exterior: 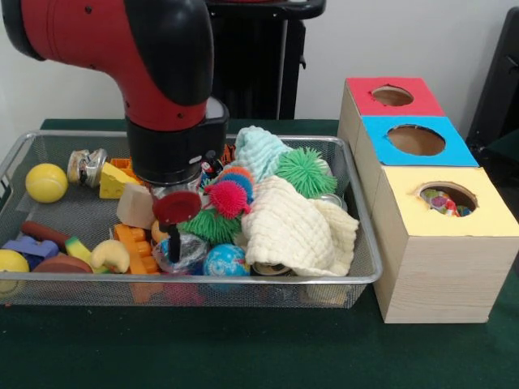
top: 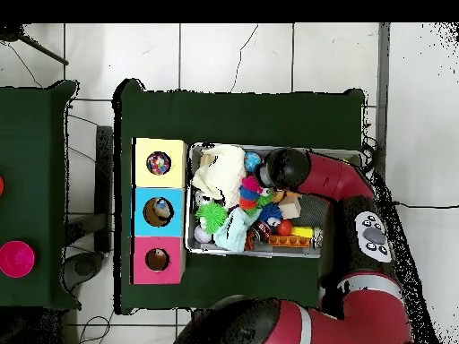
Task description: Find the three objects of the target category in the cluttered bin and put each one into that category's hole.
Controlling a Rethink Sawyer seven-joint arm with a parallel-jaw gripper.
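The silver wire-mesh basket (exterior: 203, 278) holds toys and cloths. No polka-dot cloth shows among the clutter. The round hole (exterior: 448, 191) of the yellow-topped box (exterior: 442, 251) shows white, multicoloured dotted fabric (exterior: 442, 202) inside. My gripper (exterior: 173, 243) hangs low in the basket's middle under a red disc, over a clear ball and orange bricks, left of a cream cloth (exterior: 292, 231). In the overhead view the arm's wrist (top: 285, 168) hides the gripper above the basket (top: 296, 253). The yellow box (top: 143, 162) and its hole (top: 159, 163) also show there.
A pale teal cloth (exterior: 259, 150), green spiky ball (exterior: 305, 172), red spiky ball (exterior: 228, 198), globe ball (exterior: 225, 261), yellow ball (exterior: 45, 182) and cheese wedge (exterior: 114, 180) fill the basket. The blue-topped box (exterior: 415, 139) and red-topped box (exterior: 392, 96) stand behind the yellow one.
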